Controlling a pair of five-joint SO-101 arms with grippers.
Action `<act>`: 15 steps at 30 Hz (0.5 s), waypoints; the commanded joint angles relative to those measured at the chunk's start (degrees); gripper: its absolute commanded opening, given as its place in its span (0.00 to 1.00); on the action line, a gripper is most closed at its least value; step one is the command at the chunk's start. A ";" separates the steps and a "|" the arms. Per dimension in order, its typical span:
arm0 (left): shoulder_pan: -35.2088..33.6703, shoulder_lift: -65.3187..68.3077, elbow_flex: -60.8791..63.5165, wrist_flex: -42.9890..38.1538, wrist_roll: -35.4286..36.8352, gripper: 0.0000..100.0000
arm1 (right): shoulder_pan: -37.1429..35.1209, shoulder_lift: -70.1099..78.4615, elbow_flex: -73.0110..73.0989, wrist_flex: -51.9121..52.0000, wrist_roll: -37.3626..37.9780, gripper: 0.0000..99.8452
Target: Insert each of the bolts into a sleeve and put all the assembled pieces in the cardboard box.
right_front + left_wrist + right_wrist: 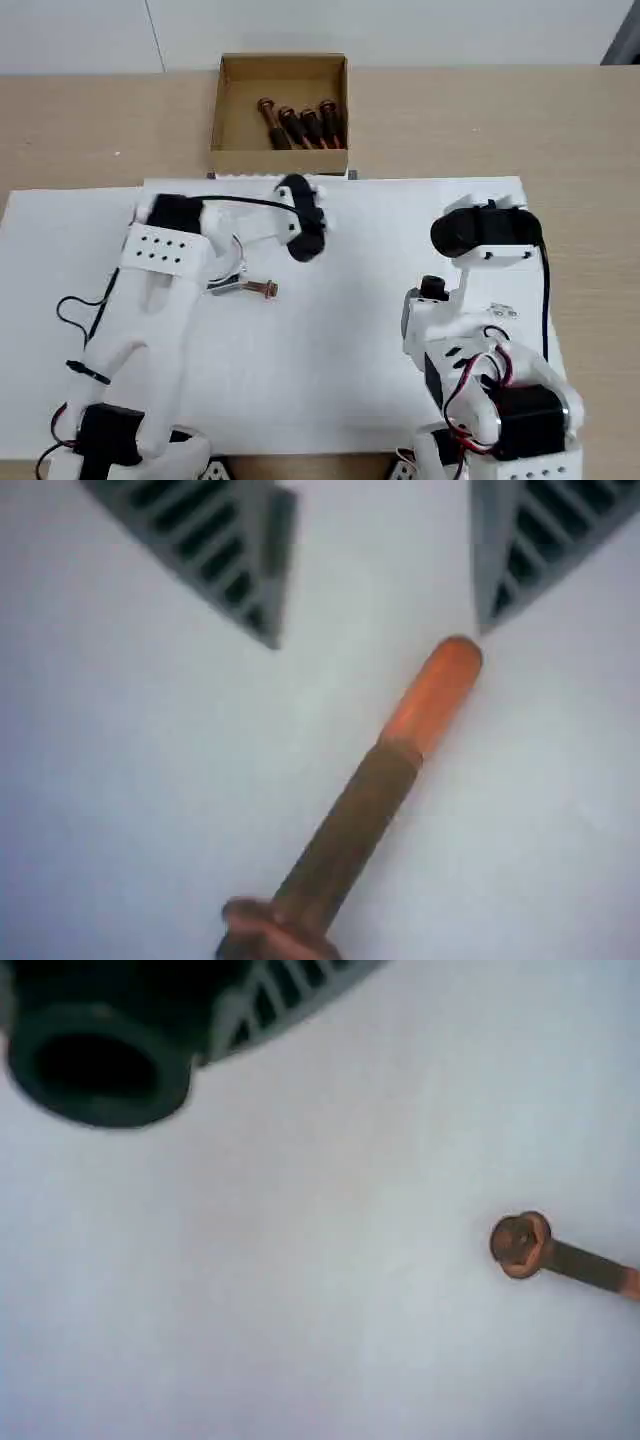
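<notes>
Bolt (350, 840): flat on white sheet (340, 340) over wooden table (580, 120), tip at wide-open, empty left jaws. Black sleeve (100, 1110): clamped in right jaws. Cardboard box (280, 160), high view: four assembled pieces (300, 125) inside.

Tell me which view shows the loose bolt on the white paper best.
The left wrist view: the bolt is close up, shank and orange tip clear, near the open left end effector. The high view shows it small; the right wrist view, its head and part of the shank.
</notes>
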State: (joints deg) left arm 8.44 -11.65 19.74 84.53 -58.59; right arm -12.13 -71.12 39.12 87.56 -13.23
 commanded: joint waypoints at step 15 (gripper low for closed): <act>4.31 0.18 7.96 -11.34 -3.60 0.15 | 0.22 -0.31 -0.26 -0.92 0.35 0.00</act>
State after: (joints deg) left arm 12.48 -11.47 27.65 75.47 -61.67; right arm -12.22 -71.12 39.12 87.56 -13.23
